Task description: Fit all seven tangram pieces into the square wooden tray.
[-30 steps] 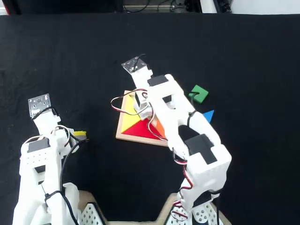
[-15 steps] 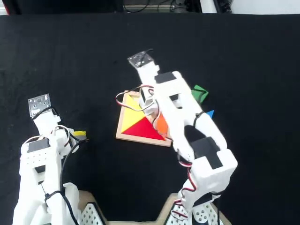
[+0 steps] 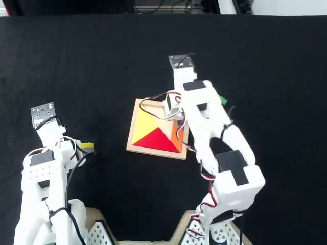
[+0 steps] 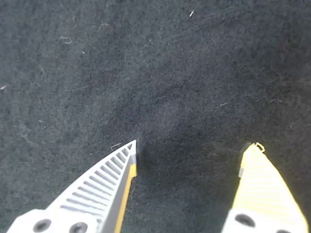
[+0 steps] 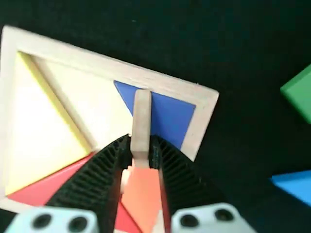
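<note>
Tray [image 3: 153,152] of square wood, lying near the middle of the black desk [image 3: 76,66] and partly filled. A yellow triangle [image 5: 43,141], a red triangle [image 5: 48,188], an orange piece [image 5: 143,196] and a blue piece [image 5: 172,116] lie flat inside it, the blue one in a corner. The right arm [image 3: 204,117] hangs over the side of the tray nearest the loose pieces. The right jaws are closed on a pale piece [image 5: 141,116] held on edge directly above the blue piece, its coloured face hidden. Holding it upright probably keeps the jaws clear of the rim and of neighbouring pieces while it is lined up with a gap; it would have to be laid flat to seat. A green piece [image 5: 299,94] and a second blue piece [image 5: 294,187] rest on the desk just outside the tray, so the task is judged roughly half done. The left arm [image 3: 46,168] stands well apart, the left jaws open above the desk, out of the working arm's way.
</note>
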You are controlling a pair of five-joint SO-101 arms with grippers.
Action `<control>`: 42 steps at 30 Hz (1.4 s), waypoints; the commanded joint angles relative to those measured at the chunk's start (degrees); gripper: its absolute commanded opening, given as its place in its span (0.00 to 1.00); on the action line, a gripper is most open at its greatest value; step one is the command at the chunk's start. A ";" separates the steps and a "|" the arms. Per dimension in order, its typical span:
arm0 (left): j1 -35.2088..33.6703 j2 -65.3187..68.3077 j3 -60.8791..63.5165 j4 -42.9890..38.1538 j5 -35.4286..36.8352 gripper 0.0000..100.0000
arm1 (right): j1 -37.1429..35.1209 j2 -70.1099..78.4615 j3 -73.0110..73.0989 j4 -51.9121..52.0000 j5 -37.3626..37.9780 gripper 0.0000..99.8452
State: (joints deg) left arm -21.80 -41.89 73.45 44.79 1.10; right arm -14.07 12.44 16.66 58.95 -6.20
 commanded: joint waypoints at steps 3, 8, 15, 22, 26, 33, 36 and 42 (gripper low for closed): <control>0.66 -0.44 -0.31 -0.18 -0.79 0.33 | -3.08 -4.53 -2.24 3.34 -3.08 0.01; 0.66 -0.44 -0.31 -0.18 -0.79 0.33 | -4.40 -12.18 -0.13 4.22 -3.25 0.01; 0.66 -0.44 -0.31 -0.18 -0.79 0.33 | -5.36 -13.93 4.62 -0.18 -7.30 0.01; 0.66 -0.44 -0.31 -0.18 -0.79 0.33 | -6.42 -8.13 4.26 -2.99 -7.38 0.01; 0.66 -0.44 -0.22 -0.18 -0.79 0.33 | -6.42 -4.88 4.26 -4.92 -9.76 0.01; 0.66 -0.44 -0.22 -0.26 -0.79 0.33 | -6.15 -4.00 5.41 -4.13 -12.13 0.01; 0.66 -0.44 -0.22 -0.26 -0.79 0.33 | -6.07 -4.09 6.81 -3.69 -12.13 0.01; 0.66 -0.44 -0.22 -0.26 -0.79 0.33 | -2.73 -4.09 8.66 -3.69 -12.13 0.01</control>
State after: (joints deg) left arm -21.80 -41.89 73.45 44.79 1.10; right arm -19.60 8.84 24.57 54.99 -17.80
